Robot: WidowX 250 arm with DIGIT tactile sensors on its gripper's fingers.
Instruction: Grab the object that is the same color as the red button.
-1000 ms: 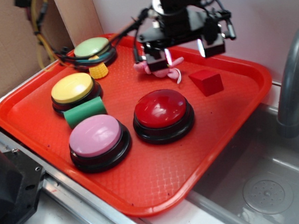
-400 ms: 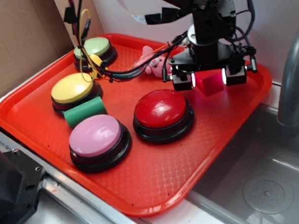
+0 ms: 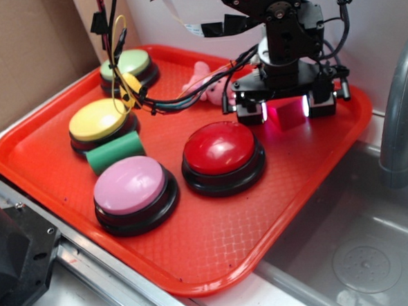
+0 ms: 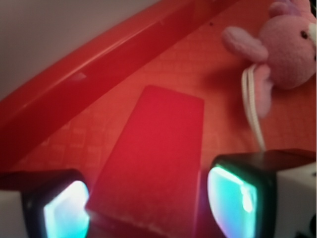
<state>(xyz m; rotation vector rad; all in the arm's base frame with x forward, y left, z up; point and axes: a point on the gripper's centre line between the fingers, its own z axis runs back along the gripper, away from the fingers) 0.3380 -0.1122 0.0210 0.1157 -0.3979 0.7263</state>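
Observation:
The small red wedge block (image 3: 285,113) sits on the orange-red tray (image 3: 217,249) near its far right rim. My gripper (image 3: 284,109) hangs right over it, open, with one lit fingertip (image 3: 257,111) on each side of the block. In the wrist view the block (image 4: 153,158) fills the gap between the two glowing pads (image 4: 67,215), close to both but not squeezed. The red button (image 3: 222,150), a glossy dome on a black base, stands just in front and left of the gripper.
A pink plush toy (image 3: 205,83) lies just left of the gripper, also in the wrist view (image 4: 285,47). Green (image 3: 126,64), yellow (image 3: 99,120) and pink (image 3: 132,186) buttons and a green cylinder (image 3: 115,152) stand on the tray's left. A sink and faucet (image 3: 399,113) are on the right.
My gripper has swung right from above the plush toy to the red block and come down around it. In the last half second it sank slightly lower.

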